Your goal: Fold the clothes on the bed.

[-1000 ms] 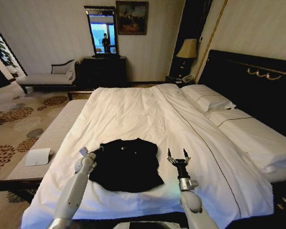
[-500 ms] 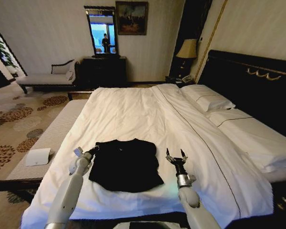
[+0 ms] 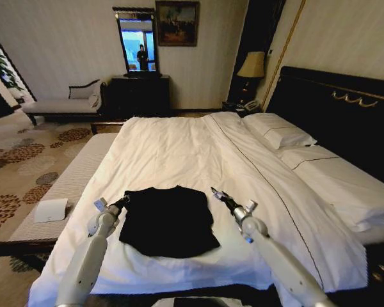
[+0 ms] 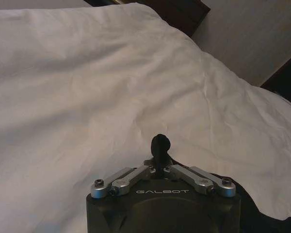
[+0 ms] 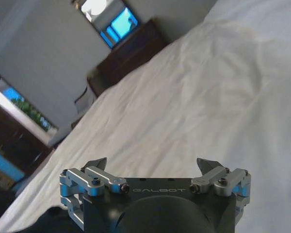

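The soft black cotton T-shirt (image 3: 168, 220) on the white bed (image 3: 179, 153) looks limp, so corners suit gripping: left hand (image 3: 123, 203) pinches its corner, right hand (image 3: 217, 194) spread empty

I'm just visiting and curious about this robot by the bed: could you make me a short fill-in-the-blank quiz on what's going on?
1. The black T-shirt lies on the white ____.
2. The left tool is ____ on the shirt's edge.
3. The right tool, beside the shirt's other side, has its fingers ____.
4. Past the pillows stands a lit ____.

Missing words: bed; shut; open; lamp
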Available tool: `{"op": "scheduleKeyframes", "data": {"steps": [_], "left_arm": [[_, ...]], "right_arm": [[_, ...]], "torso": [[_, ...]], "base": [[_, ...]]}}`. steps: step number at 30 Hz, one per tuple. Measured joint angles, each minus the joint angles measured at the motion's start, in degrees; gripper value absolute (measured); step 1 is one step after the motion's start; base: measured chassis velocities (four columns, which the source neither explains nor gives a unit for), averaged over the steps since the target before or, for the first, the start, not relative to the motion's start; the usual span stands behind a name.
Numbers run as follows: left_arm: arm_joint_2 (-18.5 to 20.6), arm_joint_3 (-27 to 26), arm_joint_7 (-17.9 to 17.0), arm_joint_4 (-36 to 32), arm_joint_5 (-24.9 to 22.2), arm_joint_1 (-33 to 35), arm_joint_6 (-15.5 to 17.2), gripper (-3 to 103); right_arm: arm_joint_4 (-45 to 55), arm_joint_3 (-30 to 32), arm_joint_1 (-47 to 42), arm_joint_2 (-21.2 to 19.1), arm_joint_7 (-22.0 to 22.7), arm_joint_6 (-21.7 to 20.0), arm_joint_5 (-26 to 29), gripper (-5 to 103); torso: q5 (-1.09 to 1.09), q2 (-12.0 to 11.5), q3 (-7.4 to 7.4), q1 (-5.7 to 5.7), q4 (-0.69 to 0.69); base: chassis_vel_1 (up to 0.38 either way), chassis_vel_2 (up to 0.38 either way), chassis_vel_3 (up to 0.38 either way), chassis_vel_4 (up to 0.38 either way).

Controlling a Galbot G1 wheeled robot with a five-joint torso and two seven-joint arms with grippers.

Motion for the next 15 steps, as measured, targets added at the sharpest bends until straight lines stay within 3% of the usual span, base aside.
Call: {"op": "scheduleKeyframes", "data": {"steps": [3, 10, 13, 15], "left_arm": [[-0.1, 0.1, 0.0, 0.0, 0.3, 0.0, -0.1, 1], [-0.4, 0.1, 0.0, -0.3, 0.8, 0.1, -0.3, 1], [-0.5, 0.2, 0.0, -0.8, 0.8, 0.1, -0.3, 1], [-0.5, 0.2, 0.0, -0.9, 0.8, 0.1, -0.3, 1]], "right_arm": [[-3.2, -3.3, 4.1, 1.3, 0.4, -2.7, -0.9, 100], [-9.1, -6.4, 8.8, 5.7, 1.0, -4.3, -4.0, 101], [-11.2, -7.3, 9.8, 7.3, 1.2, -4.7, -5.8, 91], [-11.7, -7.5, 9.9, 7.5, 1.2, -4.7, -6.5, 91]], "torso": [[-0.01, 0.0, 0.0, 0.0, -0.01], [-0.02, 0.0, 0.0, 0.0, 0.01], [-0.02, 0.0, 0.0, 0.0, 0.01], [-0.02, 0.0, 0.0, -0.01, 0.01]], "base": [[0.0, 0.0, 0.0, 0.0], [0.0, 0.0, 0.0, 0.0], [0.0, 0.0, 0.0, 0.0], [0.0, 0.0, 0.0, 0.0]]}}
